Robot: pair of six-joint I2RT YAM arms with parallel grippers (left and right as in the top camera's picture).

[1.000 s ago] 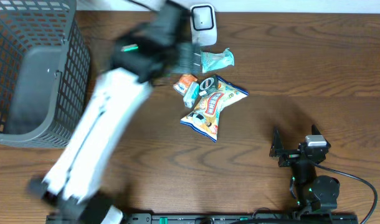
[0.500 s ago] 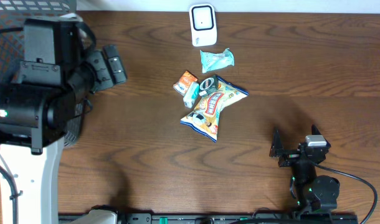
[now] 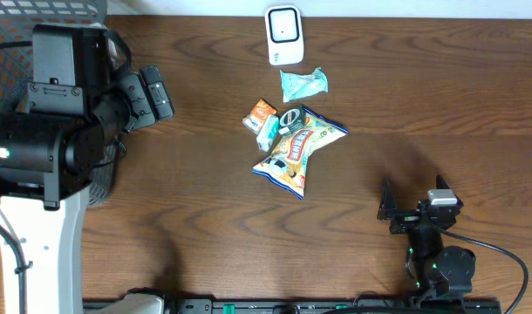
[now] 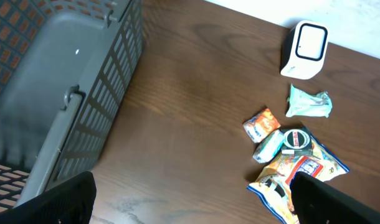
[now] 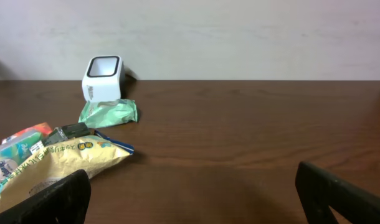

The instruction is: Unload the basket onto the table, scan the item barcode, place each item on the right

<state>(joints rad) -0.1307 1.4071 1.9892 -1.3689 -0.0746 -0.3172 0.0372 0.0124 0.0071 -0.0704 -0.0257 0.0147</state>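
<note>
The brown wooden table (image 3: 440, 105) carries everything. On its left side stands a gray basket (image 4: 84, 106); I think it is there to receive items that are already scanned. The left arm (image 3: 48, 148) hangs high over the basket's edge. The left gripper (image 3: 153, 98) has its jaws wide apart and holds nothing. From this height its camera looks over the whole heap, which is probably the reason for the pose.

The right gripper (image 3: 412, 202) hangs over the right side of the table, well apart from the items, with its jaws apart and empty too.

The items lie in the middle of the table, where it seems both arms can reach them. The yellow snack bag (image 3: 298, 150) is the largest. The white scanner (image 3: 283, 35) stands at the far edge, and its window is free for a barcode. Just in front of it lies a green packet (image 3: 303, 83). A small orange packet (image 3: 260, 113) touches the heap. No item is picked yet, so the task is at its start.
</note>
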